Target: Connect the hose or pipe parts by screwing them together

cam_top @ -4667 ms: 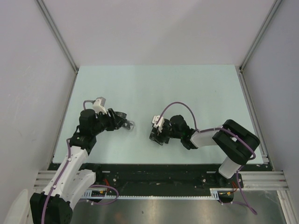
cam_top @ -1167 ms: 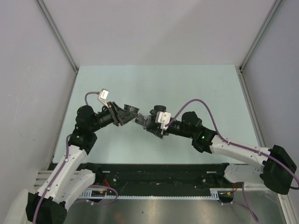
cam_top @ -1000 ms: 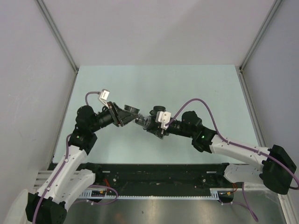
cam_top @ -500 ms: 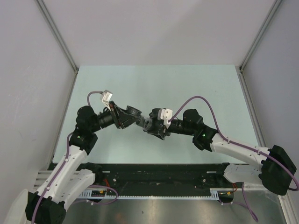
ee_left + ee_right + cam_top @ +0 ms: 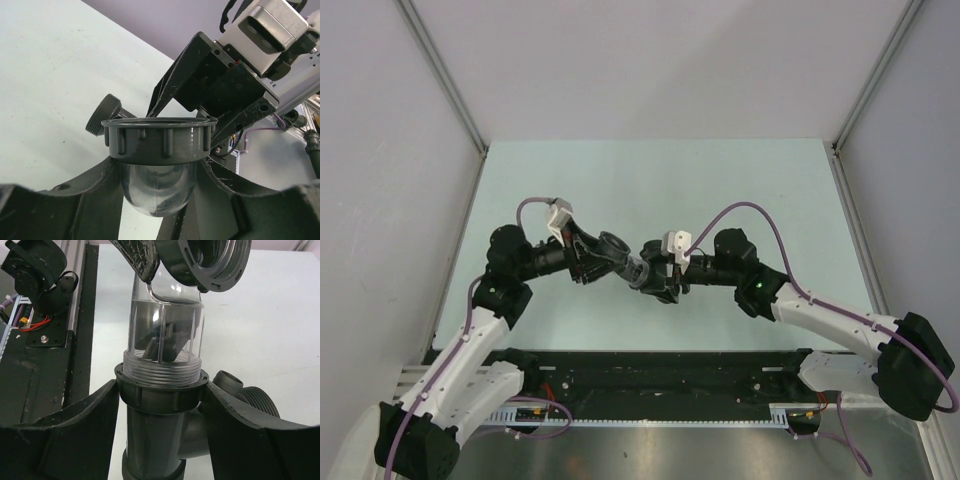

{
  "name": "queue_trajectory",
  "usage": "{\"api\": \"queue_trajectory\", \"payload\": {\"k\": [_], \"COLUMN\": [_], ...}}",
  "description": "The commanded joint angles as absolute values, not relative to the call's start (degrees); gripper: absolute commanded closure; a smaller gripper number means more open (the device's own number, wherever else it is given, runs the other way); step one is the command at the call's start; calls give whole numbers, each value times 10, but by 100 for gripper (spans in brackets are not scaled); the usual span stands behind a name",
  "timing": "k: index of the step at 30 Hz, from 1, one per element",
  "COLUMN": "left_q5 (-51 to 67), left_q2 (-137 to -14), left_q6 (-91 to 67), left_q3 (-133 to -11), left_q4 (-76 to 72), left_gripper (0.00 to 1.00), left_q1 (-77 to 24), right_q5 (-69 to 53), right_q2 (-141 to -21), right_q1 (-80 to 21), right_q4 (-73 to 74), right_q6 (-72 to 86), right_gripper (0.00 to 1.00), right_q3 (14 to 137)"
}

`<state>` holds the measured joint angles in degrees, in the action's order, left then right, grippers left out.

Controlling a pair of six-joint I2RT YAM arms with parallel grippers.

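Clear elbow [image 5: 159, 137] clamped in left claw [image 5: 157, 172] | T-fitting [image 5: 152, 450] clamped in right claw [image 5: 160, 400] | touching each other

Grey fitting [image 5: 150, 450]: lower end runs off the bottom edge.
Clear elbow [image 5: 167, 330]: upper end clipped by the top edge.

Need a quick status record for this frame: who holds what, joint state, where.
left gripper: shut on clear elbow pipe
right gripper: shut on grey fitting
joint: pipe end sits in the fitting's collar; pipe threads show above it, so likely not screwed home
free end: ribbed ring nut on the pipe
place: over the middle of the table
spare ports: threaded, nothing attached
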<state>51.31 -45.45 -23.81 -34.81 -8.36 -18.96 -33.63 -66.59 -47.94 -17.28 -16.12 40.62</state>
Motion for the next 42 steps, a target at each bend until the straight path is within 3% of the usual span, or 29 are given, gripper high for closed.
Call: {"api": "queue_trajectory", "payload": {"k": [1,42], "left_q5": [601,745], "left_q2": [-478,-541], "left_q6": [-189,52], "left_q3": [-347,-334], "left_q4": [-80,-104], "left_gripper": [100,100], "left_q1": [-210,-262], "right_q5": [-393,-615], "right_q2": [-659,-695], "right_q1": [-481,-429], "right_q4": [-242,-200], "right_q6": [-156,-119], "right_gripper": [100,100], "right_q3": [460,479]}}
